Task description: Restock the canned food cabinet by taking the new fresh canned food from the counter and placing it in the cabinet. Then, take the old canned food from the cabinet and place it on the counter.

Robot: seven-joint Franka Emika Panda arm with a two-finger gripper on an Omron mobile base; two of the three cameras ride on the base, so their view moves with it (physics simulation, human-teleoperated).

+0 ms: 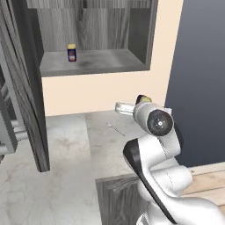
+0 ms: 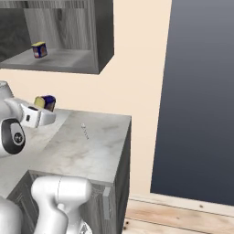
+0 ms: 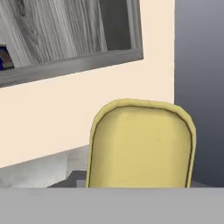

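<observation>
Pincer [image 2: 42, 111] is clamped on a small can with a pale yellow lid and dark blue label [image 2: 45, 102], held just above the back edge of the light grey marble-look desk [image 2: 87, 151], close to the cream wall. In the hand view the yellow lid [image 3: 141, 146] sits square in front of the camera, so the can is between the fingers.

Key relation: the dark grey wood-grain wall cabinet [image 1: 141, 39] lies above the held can and to the arm's left; its pale grey shelf floor [image 1: 101, 61] is well higher than the pincer. Tall door [image 1: 27, 88] stands swung open on the left, opening unblocked.

Second small can, yellow top and blue label [image 1: 71, 52], stands upright near the shelf's left front. Judgement: this is likely the old one, and the move calls for lift then reach left, setting down right of it.
</observation>
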